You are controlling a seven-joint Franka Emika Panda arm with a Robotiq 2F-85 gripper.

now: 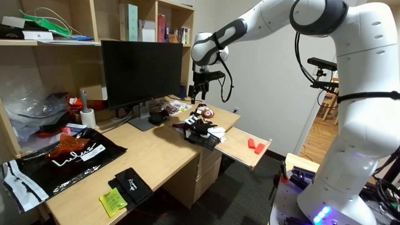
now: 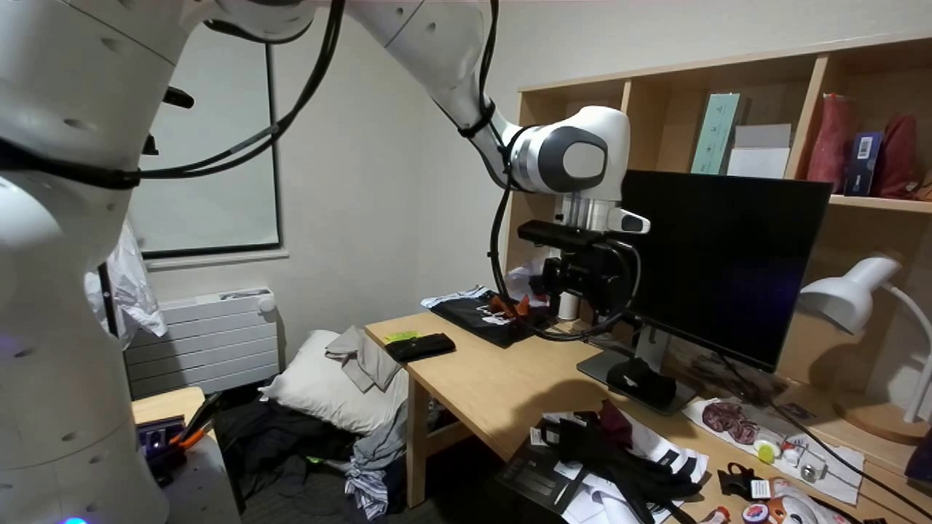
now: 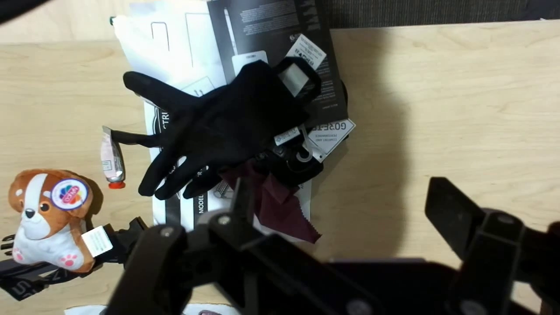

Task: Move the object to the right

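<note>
The gripper (image 3: pixel 339 197) hangs above the desk (image 3: pixel 459 109), its fingers (image 3: pixel 450 216) spread wide. In the wrist view the plush dog (image 3: pixel 52 221) lies at left over a dark strap (image 3: pixel 26 286); to its right come a small tube (image 3: pixel 112 157), then a black glove (image 3: pixel 227 118) on papers (image 3: pixel 168 41). In an exterior view the monitor (image 1: pixel 142 73) stands left of the gripper.

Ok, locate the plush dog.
At the left of the wrist view, the plush dog overlaps a black strap, below and left of the small tube.
</note>
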